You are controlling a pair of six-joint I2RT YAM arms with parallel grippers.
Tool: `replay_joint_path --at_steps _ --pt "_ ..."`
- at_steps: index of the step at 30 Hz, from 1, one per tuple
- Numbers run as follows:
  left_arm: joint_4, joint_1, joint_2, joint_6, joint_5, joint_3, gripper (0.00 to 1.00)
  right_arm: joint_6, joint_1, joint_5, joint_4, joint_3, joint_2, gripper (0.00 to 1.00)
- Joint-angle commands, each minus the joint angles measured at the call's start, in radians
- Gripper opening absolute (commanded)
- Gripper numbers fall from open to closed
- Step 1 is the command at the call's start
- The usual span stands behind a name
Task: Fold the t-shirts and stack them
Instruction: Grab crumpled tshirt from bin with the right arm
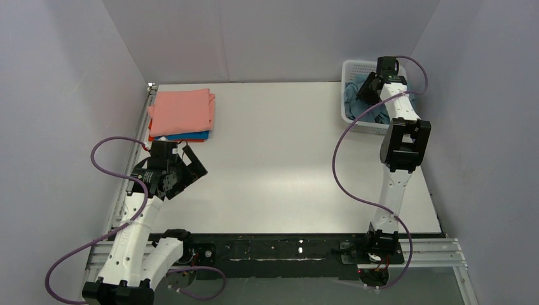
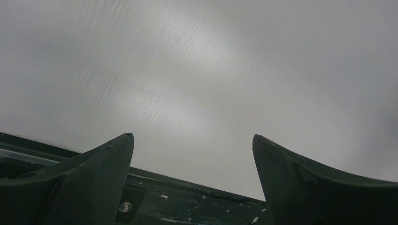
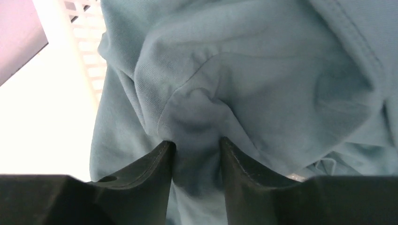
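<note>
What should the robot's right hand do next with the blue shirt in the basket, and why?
Probably lift straight up: the right gripper pinches a fold of the grey-blue shirt, which lies crumpled in the basket, not yet folded.

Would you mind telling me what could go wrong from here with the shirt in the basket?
The right gripper pinches only a small fold of the grey-blue t-shirt, so it may slip out on lifting. The shirt lies bunched in the white basket, so pulling might drag or tip the basket.
</note>
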Motion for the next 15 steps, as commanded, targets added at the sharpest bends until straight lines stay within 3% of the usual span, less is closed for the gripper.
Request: replay_joint_path --at_steps 1,4,5,12,15 --pt "-0.064 0.003 -0.001 -0.008 -0.015 -0.016 1.00 0.007 -0.003 -0.089 0.004 0.061 0.012 0.34" --pt "-0.063 0.003 0.001 -0.006 -0.010 -0.010 1.00 0.000 -0.003 -0.075 0.001 0.056 -0.020 0.05" --pt "-0.063 0.002 0.002 -0.005 -0.008 -0.010 0.99 -0.006 -0.001 -0.060 0.000 0.056 -0.040 0.01" --pt "-0.048 0.002 0.013 -0.005 0.011 -0.008 1.00 -0.049 0.009 0.063 0.019 0.047 -0.265 0.01" --pt "-0.044 0.003 0.016 -0.008 0.012 -0.011 0.99 -0.046 0.014 0.043 0.106 -0.021 -0.397 0.01"
